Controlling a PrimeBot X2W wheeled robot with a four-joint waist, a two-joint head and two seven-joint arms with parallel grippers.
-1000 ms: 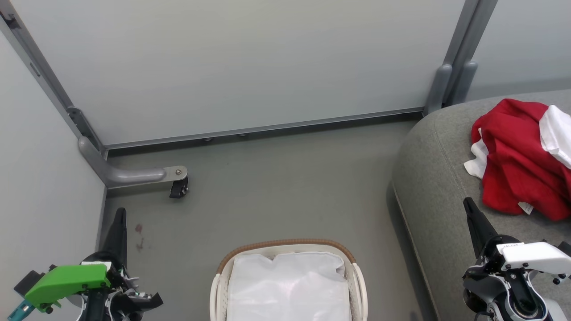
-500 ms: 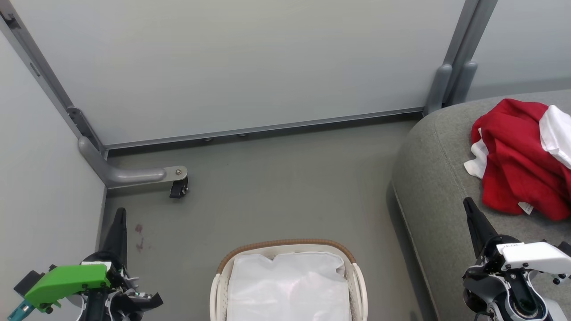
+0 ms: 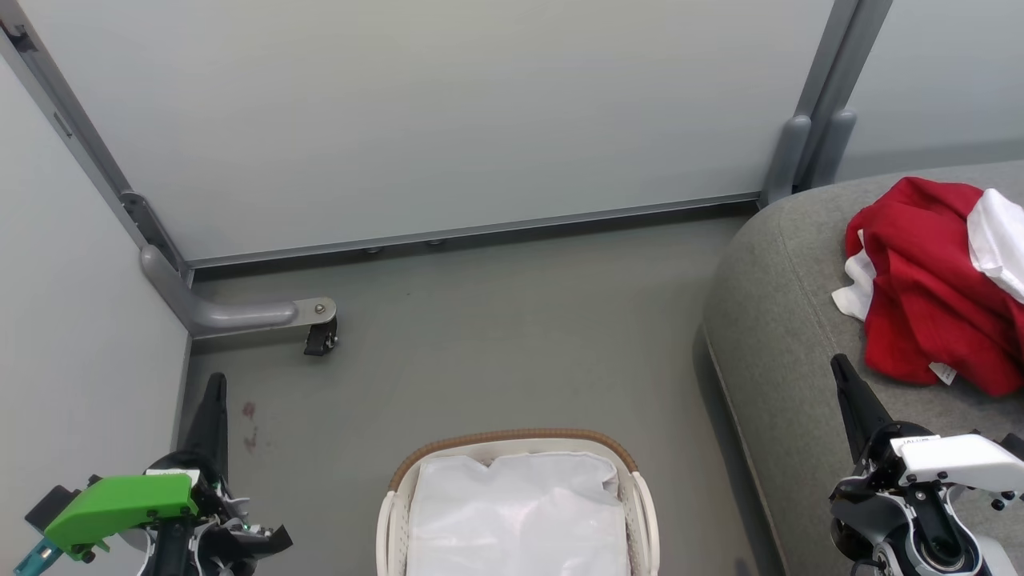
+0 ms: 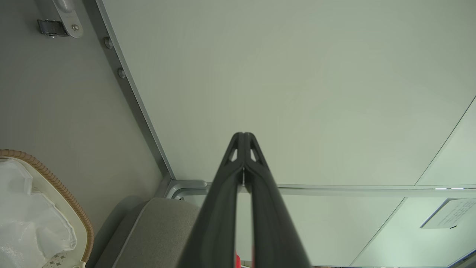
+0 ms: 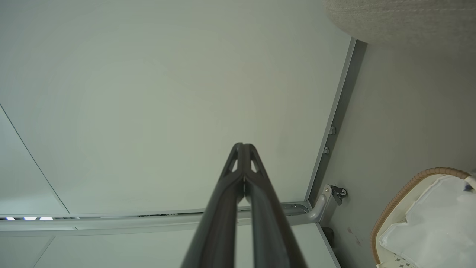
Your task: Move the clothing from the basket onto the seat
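The red clothing (image 3: 932,288) with white panels lies bunched on the grey seat (image 3: 776,320) at the right. On the floor at bottom centre stands the white basket (image 3: 512,438) with its tan rim, holding a plain white plastic liner (image 3: 516,512). My left gripper (image 3: 214,382) is shut at the lower left, empty, well left of the basket. My right gripper (image 3: 840,364) is shut and empty over the seat's front edge, just below the clothing. The wrist views show each pair of fingers (image 4: 243,138) (image 5: 243,149) pressed together, pointing at the pale wall.
Pale partition panels (image 3: 416,104) wall in the back and left. A grey panel foot with a caster (image 3: 320,336) juts onto the grey floor (image 3: 512,336) at the left. Open floor lies between the basket and the back panel.
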